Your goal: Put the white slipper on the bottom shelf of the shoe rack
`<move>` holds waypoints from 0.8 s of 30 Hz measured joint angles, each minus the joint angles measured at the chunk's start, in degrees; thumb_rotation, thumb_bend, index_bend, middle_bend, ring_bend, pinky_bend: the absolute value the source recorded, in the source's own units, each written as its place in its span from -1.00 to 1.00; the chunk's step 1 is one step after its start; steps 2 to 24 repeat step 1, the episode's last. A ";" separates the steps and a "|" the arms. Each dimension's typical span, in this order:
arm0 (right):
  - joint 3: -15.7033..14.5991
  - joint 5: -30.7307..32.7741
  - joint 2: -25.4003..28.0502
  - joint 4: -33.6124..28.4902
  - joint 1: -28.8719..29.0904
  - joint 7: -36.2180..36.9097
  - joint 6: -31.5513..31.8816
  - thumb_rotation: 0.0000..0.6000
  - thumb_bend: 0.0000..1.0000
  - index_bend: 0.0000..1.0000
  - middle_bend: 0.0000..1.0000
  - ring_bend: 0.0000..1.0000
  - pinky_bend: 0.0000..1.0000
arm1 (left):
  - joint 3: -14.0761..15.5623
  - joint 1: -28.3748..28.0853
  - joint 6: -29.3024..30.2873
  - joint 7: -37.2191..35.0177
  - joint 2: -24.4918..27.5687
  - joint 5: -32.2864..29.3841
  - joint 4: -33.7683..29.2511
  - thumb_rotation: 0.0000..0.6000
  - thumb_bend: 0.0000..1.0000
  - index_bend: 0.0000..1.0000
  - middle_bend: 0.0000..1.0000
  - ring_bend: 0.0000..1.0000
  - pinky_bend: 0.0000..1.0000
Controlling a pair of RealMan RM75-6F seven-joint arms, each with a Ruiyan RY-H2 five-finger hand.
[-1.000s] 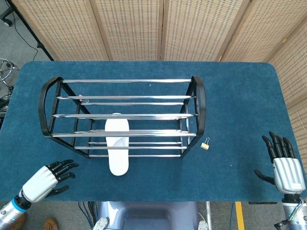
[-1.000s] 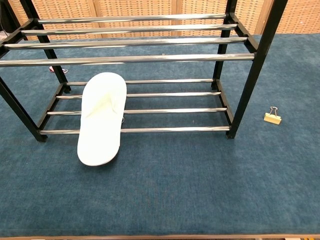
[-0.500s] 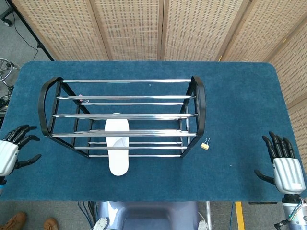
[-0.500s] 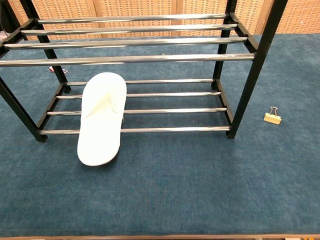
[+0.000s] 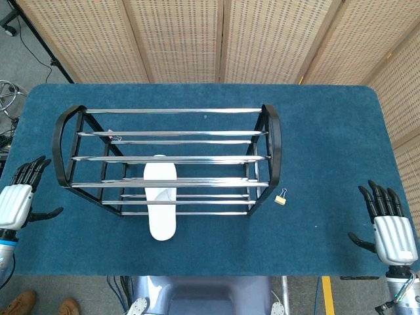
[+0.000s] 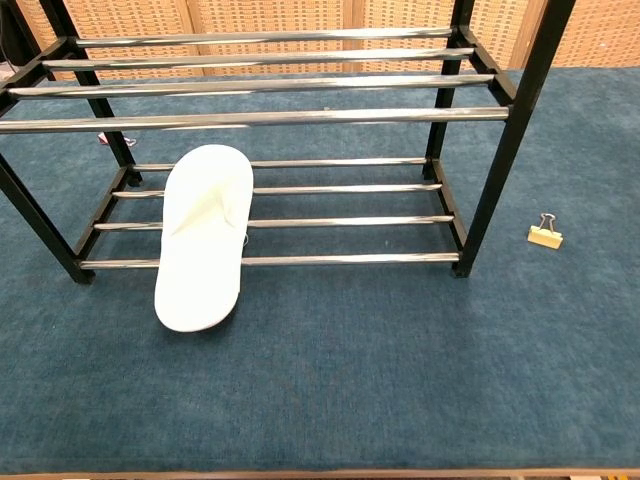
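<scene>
While the white slipper [image 5: 161,199] lies on the bottom bars of the shoe rack [image 5: 272,141], its heel sticks out onto the blue table [image 5: 328,131]. A binder clip [image 5: 281,197] lies near. Left hand [image 5: 16,199] and right hand [image 5: 391,230] rest apart, fingers spread, holding nothing.

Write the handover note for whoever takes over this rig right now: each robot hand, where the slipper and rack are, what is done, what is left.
Left robot hand: open, holding nothing, at the table's left edge.
Right robot hand: open, holding nothing, at the right edge.
White slipper: lies across the bottom shelf bars of the shoe rack, its near end overhanging the front bar onto the blue table.
Done: slipper placed on the bottom shelf, released.
Left: perhaps push it further in; otherwise nothing.
A binder clip lies right of the rack, apart from it.
</scene>
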 measured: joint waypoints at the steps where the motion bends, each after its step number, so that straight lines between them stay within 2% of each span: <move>1: 0.00 0.00 0.00 0.00 0.00 0.00 0.00 1.00 -1.00 -1.00 -1.00 -1.00 -1.00 | -0.13 0.21 0.14 0.74 0.03 0.02 -0.26 1.00 -1.00 -1.00 -1.00 -1.00 -1.00; 24: 0.00 0.00 0.00 0.00 0.00 0.00 0.00 1.00 -1.00 -1.00 -1.00 -1.00 -1.00 | -0.13 0.21 0.14 0.74 0.03 0.02 -0.26 1.00 -1.00 -1.00 -1.00 -1.00 -1.00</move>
